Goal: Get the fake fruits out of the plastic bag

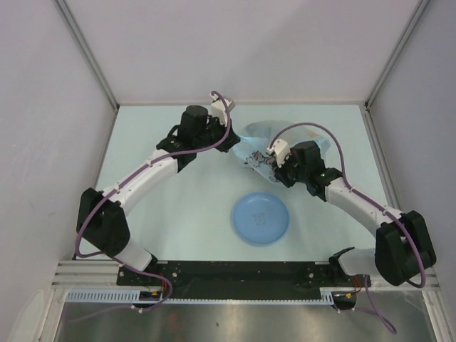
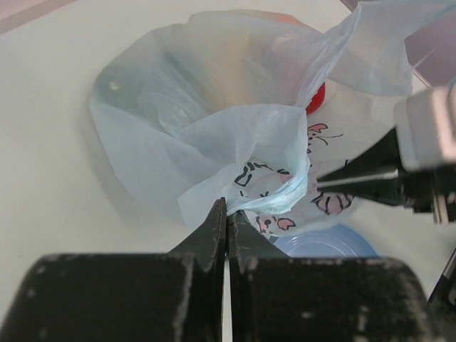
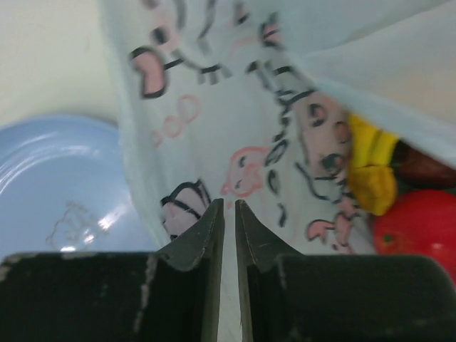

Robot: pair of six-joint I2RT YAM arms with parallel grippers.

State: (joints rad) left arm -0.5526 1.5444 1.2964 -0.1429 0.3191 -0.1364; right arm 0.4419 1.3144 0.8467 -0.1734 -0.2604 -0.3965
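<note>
The plastic bag point(image 2: 214, 142) was thin, translucent, crinkled film; the blue plate point(image 1: 261, 219) looked glossy, the red fruit point(image 3: 417, 224) shiny plastic, the black fingers point(image 3: 196, 239) matt.

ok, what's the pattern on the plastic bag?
The plastic bag is light blue with black-outlined cartoon drawings and pink accents; clearest in the right wrist view.

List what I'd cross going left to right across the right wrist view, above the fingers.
Left to right: blue plate → printed bag → yellow banana → red fruit.
</note>
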